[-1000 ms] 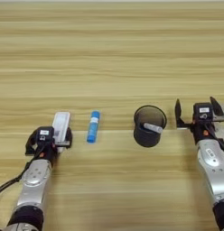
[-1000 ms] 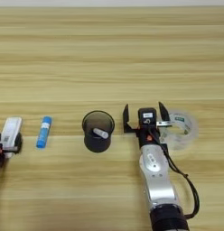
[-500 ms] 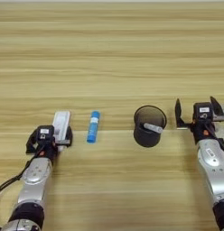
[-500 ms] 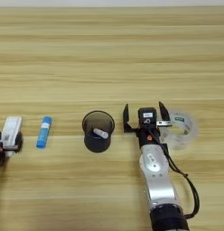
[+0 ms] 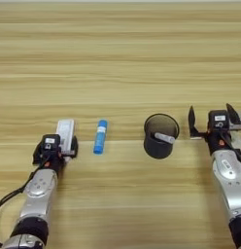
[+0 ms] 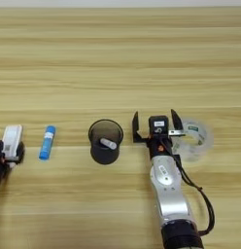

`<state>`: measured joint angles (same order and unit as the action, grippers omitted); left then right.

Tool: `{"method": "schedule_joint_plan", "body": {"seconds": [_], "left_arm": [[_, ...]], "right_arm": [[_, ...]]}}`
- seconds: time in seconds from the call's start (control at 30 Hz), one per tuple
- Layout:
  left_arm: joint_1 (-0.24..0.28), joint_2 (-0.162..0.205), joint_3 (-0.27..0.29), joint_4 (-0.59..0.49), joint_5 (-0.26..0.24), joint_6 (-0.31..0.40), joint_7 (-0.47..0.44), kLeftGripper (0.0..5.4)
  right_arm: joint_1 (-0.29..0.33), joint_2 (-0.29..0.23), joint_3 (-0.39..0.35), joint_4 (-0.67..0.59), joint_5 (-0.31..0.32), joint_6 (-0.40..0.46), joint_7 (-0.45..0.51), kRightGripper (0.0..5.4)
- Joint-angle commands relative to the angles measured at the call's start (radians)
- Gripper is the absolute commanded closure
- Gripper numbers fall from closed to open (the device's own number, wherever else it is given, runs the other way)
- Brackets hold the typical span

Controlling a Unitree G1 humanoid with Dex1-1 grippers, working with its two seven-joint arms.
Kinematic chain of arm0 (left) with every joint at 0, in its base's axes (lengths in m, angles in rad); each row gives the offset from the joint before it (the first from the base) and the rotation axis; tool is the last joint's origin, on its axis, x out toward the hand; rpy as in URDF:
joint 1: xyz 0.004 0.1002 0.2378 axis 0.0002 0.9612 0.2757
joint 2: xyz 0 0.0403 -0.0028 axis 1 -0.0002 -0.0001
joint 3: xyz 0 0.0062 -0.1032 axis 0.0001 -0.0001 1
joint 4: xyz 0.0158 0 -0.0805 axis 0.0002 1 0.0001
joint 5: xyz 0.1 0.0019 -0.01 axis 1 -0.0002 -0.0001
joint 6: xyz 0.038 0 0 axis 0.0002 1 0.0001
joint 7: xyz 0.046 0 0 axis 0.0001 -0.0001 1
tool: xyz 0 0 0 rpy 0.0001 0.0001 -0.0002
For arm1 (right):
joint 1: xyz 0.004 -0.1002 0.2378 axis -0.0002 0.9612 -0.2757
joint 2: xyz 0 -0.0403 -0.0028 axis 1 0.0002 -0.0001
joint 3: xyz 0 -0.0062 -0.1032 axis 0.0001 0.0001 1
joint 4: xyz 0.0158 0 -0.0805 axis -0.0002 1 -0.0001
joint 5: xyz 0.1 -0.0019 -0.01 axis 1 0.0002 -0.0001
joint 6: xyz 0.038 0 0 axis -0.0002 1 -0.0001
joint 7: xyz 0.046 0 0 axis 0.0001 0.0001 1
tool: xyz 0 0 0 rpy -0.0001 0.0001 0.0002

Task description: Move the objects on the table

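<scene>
A wide wooden table (image 5: 120, 58) fills the view. My right claw (image 6: 156, 127) hovers just right of the black cup (image 6: 105, 141), fingers spread wide, holding nothing. My left claw (image 5: 55, 148) sits far left of the cup, closing around the white cassette (image 5: 64, 134). The blue tube (image 5: 100, 136) lies between cassette and cup. The cup holds one small white tube (image 6: 109, 144). A clear tape roll (image 6: 194, 139) lies below and to the right of my right claw; swinging could knock it or tip the cup.
</scene>
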<state>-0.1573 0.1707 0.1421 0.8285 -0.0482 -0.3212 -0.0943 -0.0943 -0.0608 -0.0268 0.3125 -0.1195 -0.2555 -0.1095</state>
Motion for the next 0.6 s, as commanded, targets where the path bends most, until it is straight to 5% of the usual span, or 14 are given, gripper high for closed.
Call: {"method": "schedule_joint_plan", "body": {"seconds": [0.03,0.4,0.6], "left_arm": [[0.035,-0.004,-0.006,0.038,0.007,0.039,-0.001,1.37],[0.047,-0.011,-0.018,-0.012,0.01,0.041,-0.004,2.49],[0.052,-0.012,-0.021,-0.033,0.008,0.045,-0.005,2.54]], "right_arm": [[-0.002,0.006,-0.001,-0.005,0.001,0.002,-0.008,0.0],[-0.005,0.005,-0.001,0.0,0.001,0.001,-0.008,0.0],[-0.008,0.005,-0.001,0.005,0.001,0.0,-0.009,0.0]]}}
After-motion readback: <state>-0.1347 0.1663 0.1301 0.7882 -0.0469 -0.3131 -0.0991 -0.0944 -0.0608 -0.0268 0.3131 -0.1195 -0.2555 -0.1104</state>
